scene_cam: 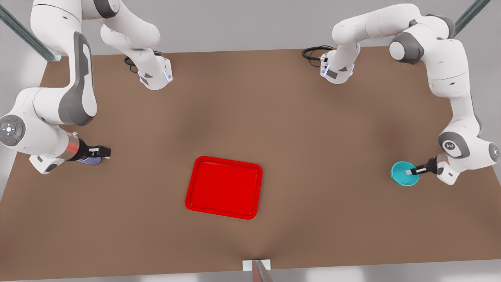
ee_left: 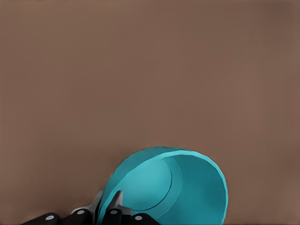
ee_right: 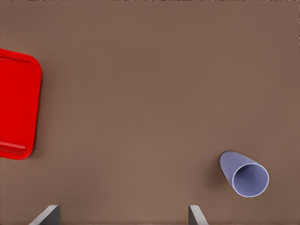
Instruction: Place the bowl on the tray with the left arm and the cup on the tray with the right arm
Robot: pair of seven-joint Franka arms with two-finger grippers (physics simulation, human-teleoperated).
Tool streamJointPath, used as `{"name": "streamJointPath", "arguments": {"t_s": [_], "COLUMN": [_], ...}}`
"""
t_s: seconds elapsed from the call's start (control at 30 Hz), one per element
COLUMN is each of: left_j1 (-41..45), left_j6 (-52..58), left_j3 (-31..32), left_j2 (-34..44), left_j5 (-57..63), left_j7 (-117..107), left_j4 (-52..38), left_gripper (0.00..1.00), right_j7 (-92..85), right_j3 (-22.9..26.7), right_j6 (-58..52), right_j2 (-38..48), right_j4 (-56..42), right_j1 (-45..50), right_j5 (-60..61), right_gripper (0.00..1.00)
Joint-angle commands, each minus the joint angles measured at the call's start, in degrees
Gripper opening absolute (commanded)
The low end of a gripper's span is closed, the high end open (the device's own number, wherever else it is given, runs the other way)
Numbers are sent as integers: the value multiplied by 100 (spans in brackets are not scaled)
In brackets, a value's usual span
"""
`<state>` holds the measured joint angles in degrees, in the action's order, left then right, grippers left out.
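While brown throughout, table (scene_cam: 250, 117) under red tray (scene_cam: 224, 187), grey wall (scene_cam: 235, 23) behind.

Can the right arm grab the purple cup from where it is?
Probably yes. The right tool is open and hangs right by the cup, which stands alone on bare table with nothing blocking it. The left tool is far off, shut on the bowl.
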<state>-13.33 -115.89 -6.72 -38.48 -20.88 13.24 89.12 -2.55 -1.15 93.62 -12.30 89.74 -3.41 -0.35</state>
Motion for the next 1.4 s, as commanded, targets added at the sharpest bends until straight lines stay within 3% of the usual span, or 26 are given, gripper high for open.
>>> {"name": "streamJointPath", "arguments": {"t_s": [0.0,0.1,0.2,0.27,0.33,0.4,0.53,0.87,0.9,0.97,1.03,1.07,1.1,1.13,1.3,1.33,1.37], "left_j1": [207,1579,1781,2713,3267,3355,3732,4515,4515,4506,4506,4506,4498,4489,3918,3576,3171], "left_j6": [39,259,417,268,224,-426,-672,-1481,-1490,-1639,-1709,-1709,-1701,-1648,266,1310,2499], "left_j3": [4,101,1085,1111,1103,1269,1270,1305,1305,1305,1296,1296,1296,1244,1199,1191,778], "left_j2": [77,341,253,60,-520,-722,-1179,-1672,-1716,-1821,-1865,-1856,-1856,-1821,-785,-407,68], "left_j5": [-179,-197,-127,-135,-153,-214,-900,-1172,-1164,-1137,-1137,-1129,-1120,-1111,1339,1692,1816], "left_j7": [-372,-2017,-2985,-4126,-5340,-6017,-6369,-6887,-6817,-6738,-6703,-6703,-6668,-6624,-6185,-4828,-2864], "left_j4": [-9,-53,-229,-369,-1283,-1406,-1758,-2189,-2189,-2224,-2224,-2224,-2224,-2224,-2338,-2312,-2312], "left_gripper": [21,21,21,21,21,21,21,21,42,69,75,92,99,99,99,99,99], "right_j7": [0,0,-44,0,0,0,35,35,35,18,26,26,26,26,-26,-70,-562], "right_j3": [-8,1,1,1,1,1,-8,-8,-8,-8,-17,-8,-17,-17,-87,-227,-271], "right_j6": [-2,7,-2,7,7,-2,-2,25,33,77,77,69,69,77,86,139,393], "right_j2": [-1,-1,-10,-19,-27,-19,-19,-27,-36,-10,-10,8,8,-1,-45,-98,-71], "right_j4": [0,0,17,9,0,9,0,0,0,35,44,70,70,70,140,237,562], "right_j1": [-2,-2,-72,-64,-64,-64,-55,-55,-64,-64,-72,-72,-90,-90,-388,-687,-1012], "right_j5": [0,0,0,0,0,0,0,9,9,9,9,9,9,9,9,9,9], "right_gripper": [100,100,100,100,100,100,100,100,100,100,100,100,100,100,100,100,100]}}
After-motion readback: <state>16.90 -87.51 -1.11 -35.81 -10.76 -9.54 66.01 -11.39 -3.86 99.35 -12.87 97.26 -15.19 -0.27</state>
